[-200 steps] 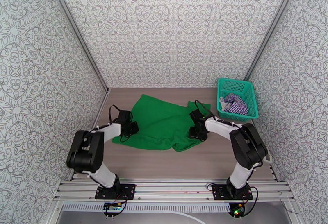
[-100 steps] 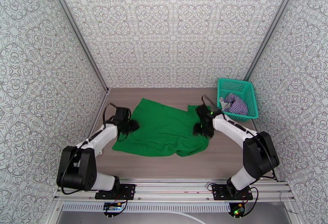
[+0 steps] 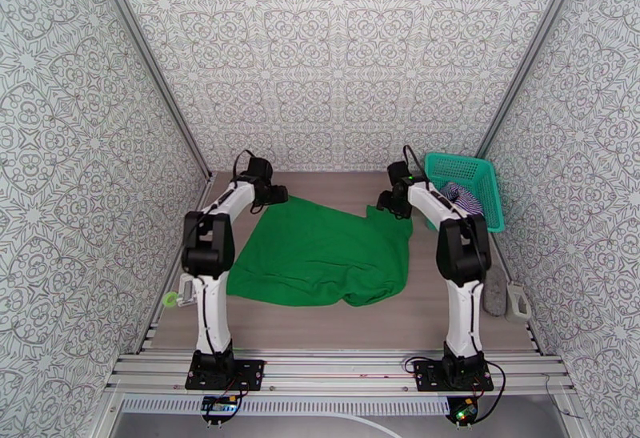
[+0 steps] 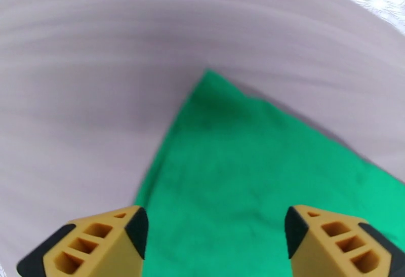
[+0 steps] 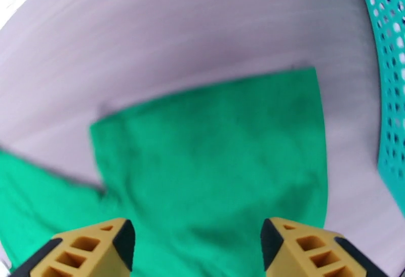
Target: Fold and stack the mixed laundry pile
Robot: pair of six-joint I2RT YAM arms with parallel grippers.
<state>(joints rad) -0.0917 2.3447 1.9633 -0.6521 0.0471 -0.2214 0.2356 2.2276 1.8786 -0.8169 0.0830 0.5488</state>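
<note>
1. From my remote station, I see a teal plastic mesh basket (image 3: pixel 490 191) standing in the far right corner of the pale wood-grain tabletop (image 3: pixel 336 315).
2. Grey-and-white ornamental-patterned wall panels (image 3: pixel 336 55) enclose the table on three sides.
3. A small grey rounded object (image 3: pixel 494 291) lies at the table's right edge, and a small lime-green ring (image 3: pixel 170 299) at its left edge.
4. A silver aluminium rail (image 3: pixel 344 367) runs along the near edge.

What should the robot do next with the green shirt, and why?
Probably lower the left end effector and right end effector onto the far corners of the green T-shirt and pinch: both are open above those corners, and the shirt lies unfolded.
</note>
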